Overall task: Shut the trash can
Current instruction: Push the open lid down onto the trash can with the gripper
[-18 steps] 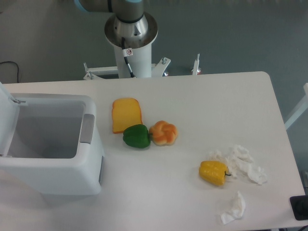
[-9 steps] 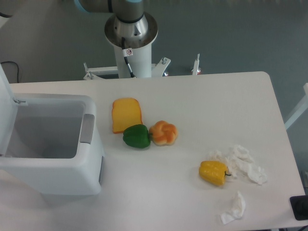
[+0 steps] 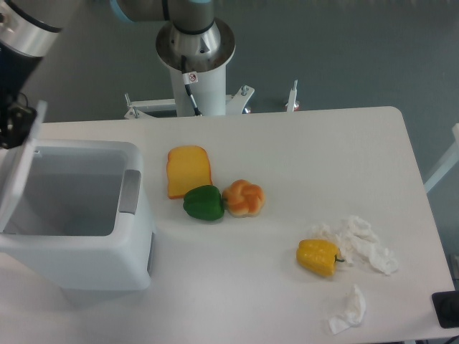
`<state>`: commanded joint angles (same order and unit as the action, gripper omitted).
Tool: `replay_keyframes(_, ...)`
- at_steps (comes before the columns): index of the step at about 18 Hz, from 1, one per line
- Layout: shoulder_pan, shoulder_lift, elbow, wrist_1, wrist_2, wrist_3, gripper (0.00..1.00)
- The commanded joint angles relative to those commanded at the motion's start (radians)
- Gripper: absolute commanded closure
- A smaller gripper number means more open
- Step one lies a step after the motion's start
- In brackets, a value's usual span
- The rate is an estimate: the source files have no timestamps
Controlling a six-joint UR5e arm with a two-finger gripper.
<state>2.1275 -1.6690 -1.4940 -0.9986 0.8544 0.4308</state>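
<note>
The trash can point(image 3: 79, 244) stands at the table's left edge, a big white bin with its inside showing. Its grey latch tab point(image 3: 130, 191) sits on the right rim. The white lid point(image 3: 20, 172) is hinged on the left side and stands raised, leaning rightward over the opening. My arm comes in from the top left corner. The dark gripper point(image 3: 13, 118) is right behind the lid's top edge, seemingly against it. Its fingers are cut off by the frame edge and cannot be made out.
A yellow bread slice point(image 3: 188, 170), a green pepper point(image 3: 204, 203) and a bun point(image 3: 244, 198) lie just right of the bin. A yellow pepper point(image 3: 318, 256) and crumpled tissues point(image 3: 362, 244) lie at the front right. The robot base point(image 3: 194, 57) stands behind the table.
My arm has come into view at the top left and moved down to the lid's top edge. The lid has tipped from nearly upright toward the right, over the opening.
</note>
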Motion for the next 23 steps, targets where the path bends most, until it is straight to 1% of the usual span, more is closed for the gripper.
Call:
replay_keyframes(3, 0.035, -0.002, -0.020, -0.002, 0.000, 0.045, 0.00)
replay_keyframes(8, 0.074, -0.002, -0.048, 0.000, 0.000, 0.109, 0.00)
replay_keyframes(16, 0.101, -0.002, -0.064, -0.002, 0.000, 0.144, 0.00)
replay_keyframes(20, 0.101, -0.002, -0.069, -0.003, 0.035, 0.146, 0.00)
replay_keyframes(23, 0.101, -0.003, -0.080, -0.003, 0.040, 0.163, 0.00)
